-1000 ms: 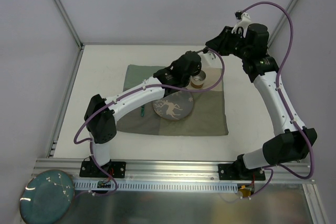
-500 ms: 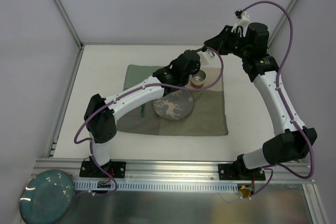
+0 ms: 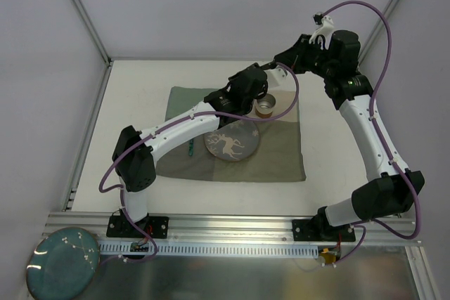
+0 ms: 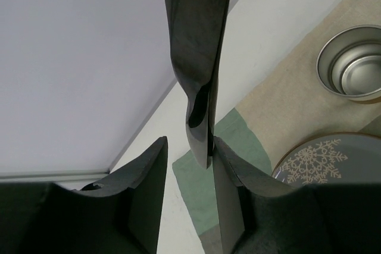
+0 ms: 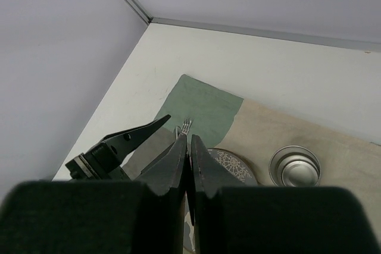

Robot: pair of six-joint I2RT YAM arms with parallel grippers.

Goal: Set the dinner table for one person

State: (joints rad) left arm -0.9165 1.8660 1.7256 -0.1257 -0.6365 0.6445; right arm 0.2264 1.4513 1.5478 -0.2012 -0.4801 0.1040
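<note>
Above the far edge of the patchwork mat (image 3: 281,156) both grippers meet in the air. My right gripper (image 5: 189,138) is shut, and a fork (image 5: 187,125), whose tines show past its fingertips, lies on the mat below. My left gripper (image 4: 189,147) is open around the right gripper's shut fingers (image 4: 199,57), which lie against its right jaw. One left finger (image 5: 128,138) shows beside the fork in the right wrist view. On the mat lie a grey plate (image 3: 231,142) with a deer pattern and a metal cup (image 3: 266,108). The white dinner table (image 3: 133,96) lies under it all.
A green-handled utensil (image 3: 190,149) lies on the mat left of the plate. A teal plate (image 3: 62,261) sits off the table at the near left, past the aluminium rail (image 3: 232,226). Frame bars and grey walls close in the table's left and far sides.
The left gripper's jaws have opened, while the right gripper's jaws have shut. Both arms have hardly moved.
</note>
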